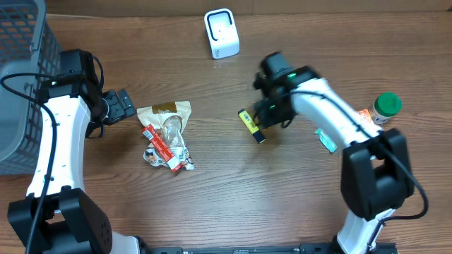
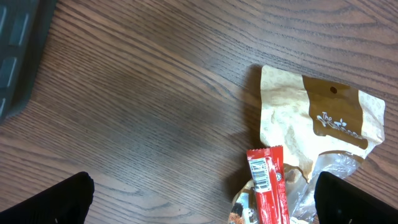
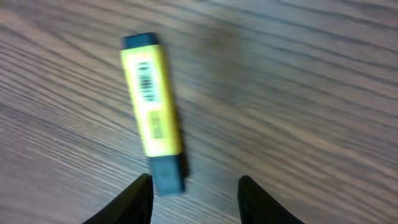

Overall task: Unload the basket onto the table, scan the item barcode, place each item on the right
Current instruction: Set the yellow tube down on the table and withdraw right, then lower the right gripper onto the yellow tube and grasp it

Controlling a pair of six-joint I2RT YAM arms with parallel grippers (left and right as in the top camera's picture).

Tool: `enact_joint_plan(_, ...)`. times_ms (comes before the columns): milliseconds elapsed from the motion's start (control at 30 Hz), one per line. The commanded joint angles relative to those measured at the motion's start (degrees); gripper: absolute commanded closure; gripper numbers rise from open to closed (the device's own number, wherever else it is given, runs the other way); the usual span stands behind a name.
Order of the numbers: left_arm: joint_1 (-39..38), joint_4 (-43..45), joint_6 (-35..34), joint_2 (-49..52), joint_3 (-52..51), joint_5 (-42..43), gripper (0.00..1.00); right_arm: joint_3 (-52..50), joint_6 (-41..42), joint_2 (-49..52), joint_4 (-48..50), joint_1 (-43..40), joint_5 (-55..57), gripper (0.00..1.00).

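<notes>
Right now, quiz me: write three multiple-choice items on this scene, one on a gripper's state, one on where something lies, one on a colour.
1. The left gripper is:
A. shut on something
B. open and empty
C. shut and empty

2. The yellow highlighter is:
A. under the left gripper
B. flat on the table by the right gripper
C. lifted in the right gripper

3. The cap of the bottle near the right arm is:
A. red
B. blue
C. green

Answers:
1 B: in the left wrist view its jaws stand wide apart with nothing gripped.
2 B: the right wrist view shows it resting on the wood, jaws apart and not clamping it.
3 C: the overhead view shows a green top.
</notes>
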Motion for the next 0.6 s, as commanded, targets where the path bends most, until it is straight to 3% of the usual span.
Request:
enact_joint_plan(0, -0.07, 0.0, 1.09, -0.2, 1.07, 0.2, 0.0, 0.94, -6.25, -1.05, -0.22, -4.5, -11.91, 0.55)
enact_joint_plan(133, -0.07, 0.02, 1.09, -0.2, 1.07, 0.22, 0.0, 0.94, -8.09, -0.98, -1.11, -6.54, -16.41, 0.54)
enact_joint_plan(567, -0.07, 0.02, 1.09, -0.2, 1.07, 0.22, 0.0, 0.83, -8.33, 0.0, -2.54, -3.76, -16.2, 0.53)
